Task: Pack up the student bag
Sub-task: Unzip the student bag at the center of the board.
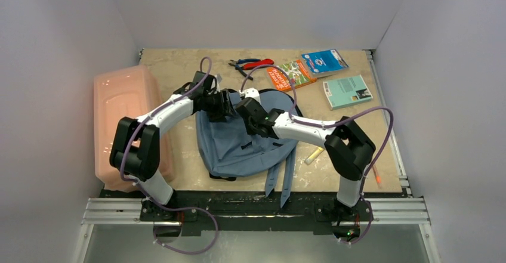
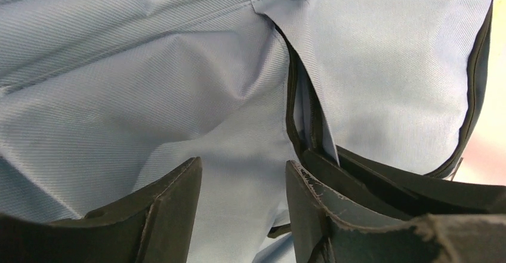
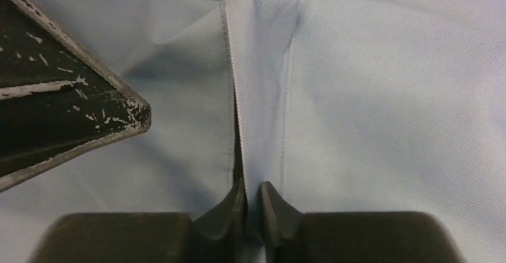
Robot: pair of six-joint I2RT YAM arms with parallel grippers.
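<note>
The grey-blue student bag (image 1: 238,147) lies flat in the middle of the table with its straps trailing toward the near edge. Both grippers are at its top end. My right gripper (image 1: 246,111) is shut on a narrow fabric flap (image 3: 262,66) of the bag beside the zip; in the right wrist view (image 3: 252,194) the jaws pinch the flap's edge. My left gripper (image 1: 228,105) is open just over the bag fabric (image 2: 179,84). In the left wrist view (image 2: 243,176) its right finger sits at the dark zip opening (image 2: 301,120). A left finger (image 3: 71,102) shows in the right wrist view.
A rigid translucent pink box (image 1: 128,117) stands at the left. At the back lie red and blue pliers (image 1: 250,64), an orange-green booklet (image 1: 292,74), a blue packet (image 1: 324,62) and a teal book (image 1: 348,91). A small yellow item (image 1: 314,154) lies right of the bag.
</note>
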